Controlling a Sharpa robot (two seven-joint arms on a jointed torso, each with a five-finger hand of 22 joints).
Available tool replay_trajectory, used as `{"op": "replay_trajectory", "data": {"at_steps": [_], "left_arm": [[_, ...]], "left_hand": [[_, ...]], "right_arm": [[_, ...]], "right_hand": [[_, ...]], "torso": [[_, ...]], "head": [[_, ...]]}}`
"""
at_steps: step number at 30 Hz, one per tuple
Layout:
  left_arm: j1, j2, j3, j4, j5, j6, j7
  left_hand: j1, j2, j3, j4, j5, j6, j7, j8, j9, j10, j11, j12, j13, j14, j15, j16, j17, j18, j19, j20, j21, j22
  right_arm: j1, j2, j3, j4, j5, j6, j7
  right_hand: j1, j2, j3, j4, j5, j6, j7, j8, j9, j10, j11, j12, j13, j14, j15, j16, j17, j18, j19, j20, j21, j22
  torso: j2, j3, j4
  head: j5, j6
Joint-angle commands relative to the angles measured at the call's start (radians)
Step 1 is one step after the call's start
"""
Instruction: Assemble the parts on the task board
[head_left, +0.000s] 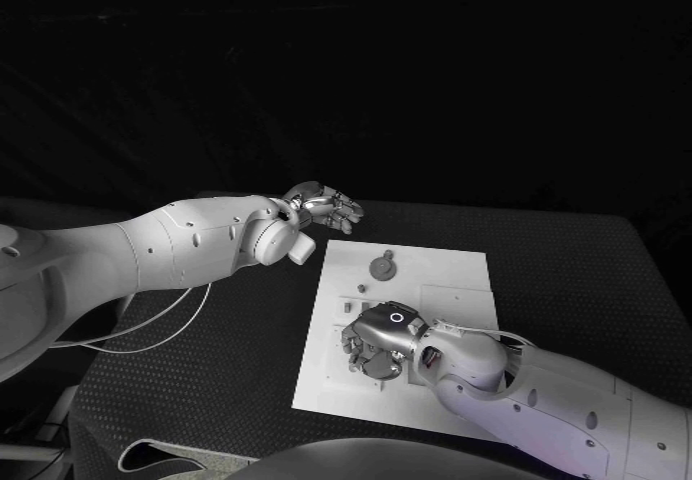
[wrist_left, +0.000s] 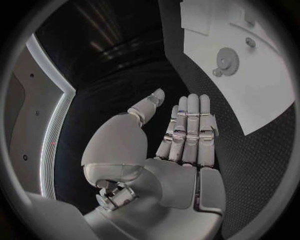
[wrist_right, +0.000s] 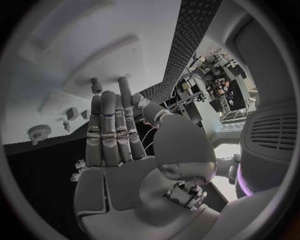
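The white task board (head_left: 433, 275) lies in the middle of the black table. A grey gear (head_left: 382, 267) lies flat on its far part, and small parts (head_left: 359, 291) sit near its left edge. My right hand (head_left: 378, 342) hovers over the near left part of the board. In the right wrist view that hand (wrist_right: 112, 137) has straight, close-set fingers holding nothing, with a peg (wrist_right: 95, 86) and the gear (wrist_right: 39, 131) beyond them. My left hand (head_left: 326, 207) is off the board's far left corner; its fingers (wrist_left: 187, 132) are flat and empty, with the gear (wrist_left: 226, 61) ahead.
A white cable (head_left: 159, 335) loops on the table (head_left: 577, 270) under my left arm. A shallow square outline (head_left: 459, 302) marks the board's right half. Bare black table surrounds the board on the right and far sides.
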Motion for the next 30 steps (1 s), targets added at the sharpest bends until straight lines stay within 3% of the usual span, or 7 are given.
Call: {"op": "replay_trajectory", "data": {"at_steps": [1, 16, 30], "left_arm": [[0.001, 0.001, 0.001, 0.002, 0.007, 0.015, 0.008], [0.001, 0.0, 0.001, 0.002, 0.007, 0.015, 0.008], [0.001, 0.0, 0.001, 0.002, 0.007, 0.016, 0.007]], "left_hand": [[-0.007, 0.002, -0.004, 0.003, 0.003, -0.003, -0.002, 0.005, -0.002, -0.003, -0.003, 0.0, -0.001, 0.003, 0.005, -0.006, 0.001, 0.006, 0.001, 0.002, 0.002, -0.001], [-0.007, 0.002, -0.004, 0.003, 0.003, -0.003, -0.002, 0.006, -0.002, -0.003, -0.003, 0.0, -0.001, 0.003, 0.005, -0.007, 0.003, 0.006, 0.001, 0.002, 0.002, -0.002], [-0.007, 0.003, -0.004, 0.003, 0.003, -0.003, -0.002, 0.007, -0.002, -0.003, -0.003, 0.0, -0.001, 0.003, 0.005, -0.008, 0.004, 0.006, 0.001, 0.002, 0.002, -0.002]], "right_arm": [[-0.007, 0.0, -0.005, -0.001, -0.003, 0.024, 0.01], [-0.008, -0.005, -0.006, 0.017, 0.0, 0.023, 0.011], [-0.009, -0.003, -0.006, -0.002, -0.011, 0.028, 0.009]], "right_hand": [[0.015, 0.013, 0.003, -0.003, 0.004, 0.004, -0.001, 0.003, 0.002, 0.019, -0.011, 0.006, 0.002, -0.001, -0.006, 0.004, 0.0, 0.013, 0.01, -0.001, 0.006, 0.023], [0.016, 0.013, 0.003, -0.003, 0.004, 0.004, -0.001, 0.003, 0.003, 0.019, -0.011, 0.006, 0.003, -0.001, -0.006, 0.005, 0.0, 0.013, 0.01, -0.001, 0.007, 0.023], [0.017, 0.013, 0.003, -0.003, 0.004, 0.003, -0.001, 0.002, 0.004, 0.019, -0.011, 0.005, 0.004, -0.001, -0.007, 0.005, 0.0, 0.013, 0.01, -0.002, 0.007, 0.023]], "torso": [[0.0, 0.0, -0.0007], [0.0, 0.0002, -0.0006], [0.0, -0.0002, -0.001]], "head": [[0.001, -0.001], [0.005, -0.008], [0.008, -0.012]]}}
